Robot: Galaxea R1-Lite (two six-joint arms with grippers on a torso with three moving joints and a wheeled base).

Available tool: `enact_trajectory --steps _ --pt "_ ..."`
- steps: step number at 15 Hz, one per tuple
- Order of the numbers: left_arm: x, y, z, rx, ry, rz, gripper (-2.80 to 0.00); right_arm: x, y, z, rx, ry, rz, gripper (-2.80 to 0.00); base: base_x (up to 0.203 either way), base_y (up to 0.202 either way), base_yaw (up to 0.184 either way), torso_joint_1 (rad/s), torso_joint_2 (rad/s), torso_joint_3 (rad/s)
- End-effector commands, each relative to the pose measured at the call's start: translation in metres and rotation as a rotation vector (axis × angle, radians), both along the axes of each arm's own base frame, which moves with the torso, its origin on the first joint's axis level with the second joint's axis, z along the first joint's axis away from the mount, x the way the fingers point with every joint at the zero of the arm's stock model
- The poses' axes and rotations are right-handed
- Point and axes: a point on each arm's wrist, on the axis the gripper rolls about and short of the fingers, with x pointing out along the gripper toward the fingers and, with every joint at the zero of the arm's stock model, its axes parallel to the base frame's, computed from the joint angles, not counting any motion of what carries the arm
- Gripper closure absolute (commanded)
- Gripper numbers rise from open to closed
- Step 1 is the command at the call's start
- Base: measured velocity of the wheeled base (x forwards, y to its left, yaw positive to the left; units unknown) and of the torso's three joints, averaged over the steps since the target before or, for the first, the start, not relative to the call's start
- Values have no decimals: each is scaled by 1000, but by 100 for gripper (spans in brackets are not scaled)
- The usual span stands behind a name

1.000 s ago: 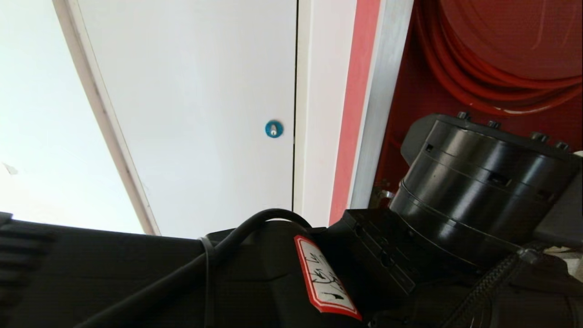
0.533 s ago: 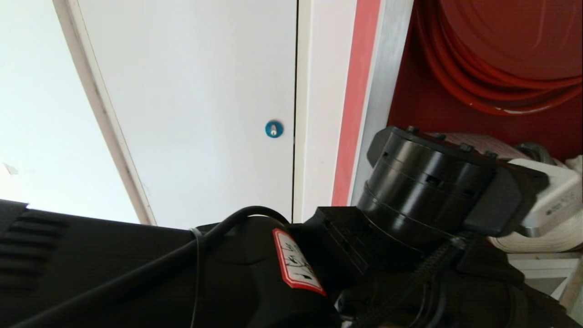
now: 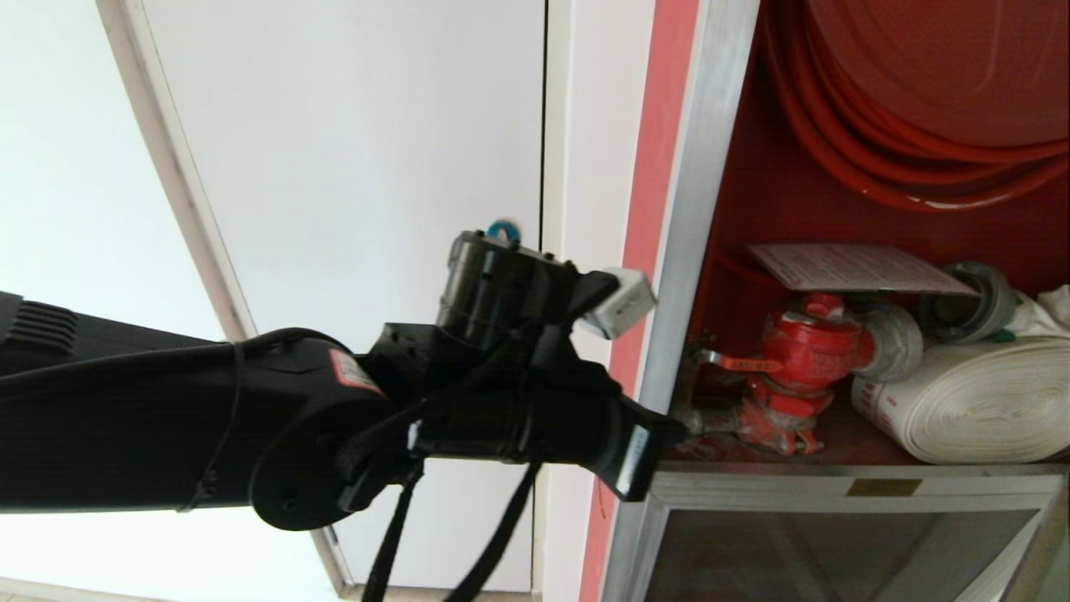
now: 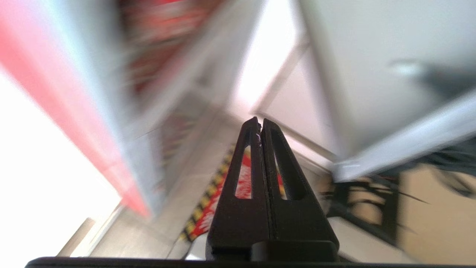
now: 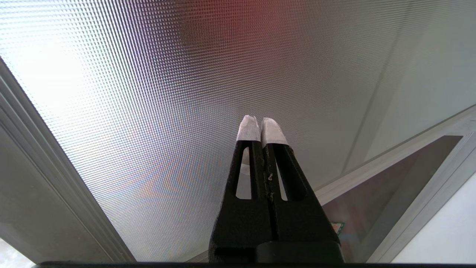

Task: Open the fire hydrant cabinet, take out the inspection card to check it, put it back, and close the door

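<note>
The fire hydrant cabinet point(image 3: 698, 217) stands open, with a red hose reel, a red valve point(image 3: 794, 368) and a white rolled hose point(image 3: 970, 410) inside. The inspection card point(image 3: 853, 267) lies flat on top of the valve and the hose coupling, touched by nothing. My left arm point(image 3: 501, 418) reaches across in front of the cabinet's silver left frame, outside the recess. In the blurred wrist view my left gripper point(image 4: 259, 121) is shut and empty. My right gripper point(image 5: 260, 119) is shut, parked before a fine-dotted glass panel. Beside that, the door point(image 5: 390, 175) shows as a dark silver-framed panel with a green sticker corner.
A white panel with a round blue lock point(image 3: 501, 228) lies left of the cabinet, behind my left wrist. Under the cabinet shelf is a smaller dark glass panel point(image 3: 836, 543). A red strip point(image 3: 652, 167) runs along the frame. A red floor marking with yellow-black edging point(image 4: 208, 212) shows below.
My left arm has moved away from the camera, toward the cabinet's silver frame. The valve, the card and the hose roll now show uncovered.
</note>
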Motion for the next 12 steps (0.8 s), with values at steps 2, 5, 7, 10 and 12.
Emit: enact_trajectory --steps 2,5,7,10,12 --pt "12 61 -1 -42 -39 153 0 0 0 -1 0 4 0 0 0 0 0 0 0 0" --pt "4 128 6 -64 -93 319 0 0 0 -1 0 4 0 0 0 0 0 0 0 0" --pt "-10 169 17 -75 -166 430 0 0 0 0 0 3 0 0 0 0 0 0 0 0" --pt "-25 228 34 -63 -303 659 0 0 0 -1 0 4 0 0 0 0 0 0 0 0" --pt "-50 254 45 -62 -394 775 0 0 0 -1 0 4 0 0 0 0 0 0 0 0"
